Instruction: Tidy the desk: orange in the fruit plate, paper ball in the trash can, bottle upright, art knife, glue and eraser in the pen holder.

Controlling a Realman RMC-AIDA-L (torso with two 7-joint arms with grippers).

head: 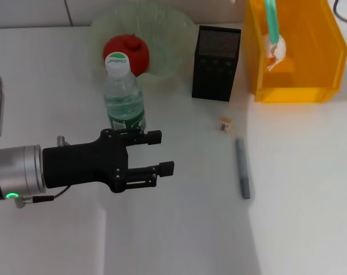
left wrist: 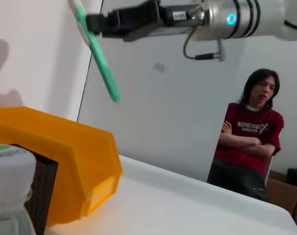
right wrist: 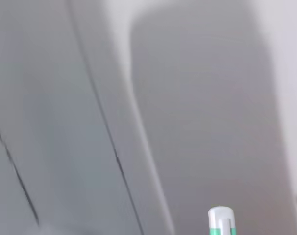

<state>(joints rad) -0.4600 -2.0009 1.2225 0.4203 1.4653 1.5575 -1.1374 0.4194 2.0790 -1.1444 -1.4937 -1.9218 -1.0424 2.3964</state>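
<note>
Right gripper [left wrist: 97, 22] cut off in head view; only the green stick it holds shows over the trash can [head: 311, 74], paper ball [head: 276, 48] inside the can. Left gripper [head: 162, 152] reaches in horizontally from bench [head: 179, 229] left edge, jaws apart, empty, beside upright bottle [head: 123, 94]. Orange [head: 127, 52] in fruit plate [head: 168, 34], partly hidden by bottle cap; eraser [head: 225, 124] on bench near pen holder [head: 216, 63].

Bright even light, soft shadows, right wrist view blurred

Bottle [head: 123, 94] – blocks fruit plate [head: 173, 43].
</note>
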